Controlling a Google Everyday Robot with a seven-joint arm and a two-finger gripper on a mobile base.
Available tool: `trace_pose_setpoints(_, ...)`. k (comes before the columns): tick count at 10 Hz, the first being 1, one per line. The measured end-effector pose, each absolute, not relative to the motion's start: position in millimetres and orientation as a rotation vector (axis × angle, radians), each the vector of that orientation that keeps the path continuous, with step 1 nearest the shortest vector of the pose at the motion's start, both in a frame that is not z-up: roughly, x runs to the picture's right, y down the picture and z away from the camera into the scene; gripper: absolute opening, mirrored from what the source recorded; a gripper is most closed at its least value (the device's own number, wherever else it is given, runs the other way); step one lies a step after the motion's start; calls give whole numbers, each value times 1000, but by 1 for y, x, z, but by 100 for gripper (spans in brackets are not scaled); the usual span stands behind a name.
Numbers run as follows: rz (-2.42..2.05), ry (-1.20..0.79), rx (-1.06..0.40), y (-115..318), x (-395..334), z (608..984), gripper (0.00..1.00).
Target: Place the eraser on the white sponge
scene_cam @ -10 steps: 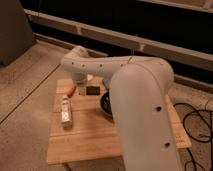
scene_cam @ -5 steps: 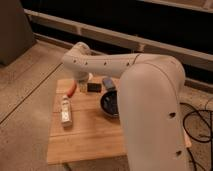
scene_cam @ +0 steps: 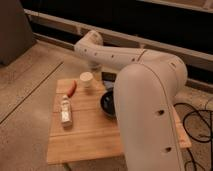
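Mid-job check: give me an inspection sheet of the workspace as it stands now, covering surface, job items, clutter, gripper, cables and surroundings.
Surface: wooden table, things grouped on its far half.
Job's things: perhaps the eraser, a small blue-grey block behind the bowl. A pale round object sits beside the pepper; cannot tell whether it is the white sponge.
Clutter: red-orange pepper at far left; small white bottle lying near the left edge; black bowl mid-table, partly hidden by the robot's body.
Gripper: gripper raised over the far edge, well above the pale object, jaws shut; nothing seen held.
Cables: dark cables looped on the floor at right.
Surroundings: speckled floor, dark wall with pale rails behind.
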State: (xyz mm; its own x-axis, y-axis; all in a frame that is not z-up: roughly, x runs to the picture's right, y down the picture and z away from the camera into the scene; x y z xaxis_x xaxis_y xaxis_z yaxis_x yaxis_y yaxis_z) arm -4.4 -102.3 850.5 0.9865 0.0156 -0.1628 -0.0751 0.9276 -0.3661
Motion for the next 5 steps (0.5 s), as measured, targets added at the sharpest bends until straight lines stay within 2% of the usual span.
trace_pose_setpoints(5, 104, 200, -412, -123, 48, 893, 0)
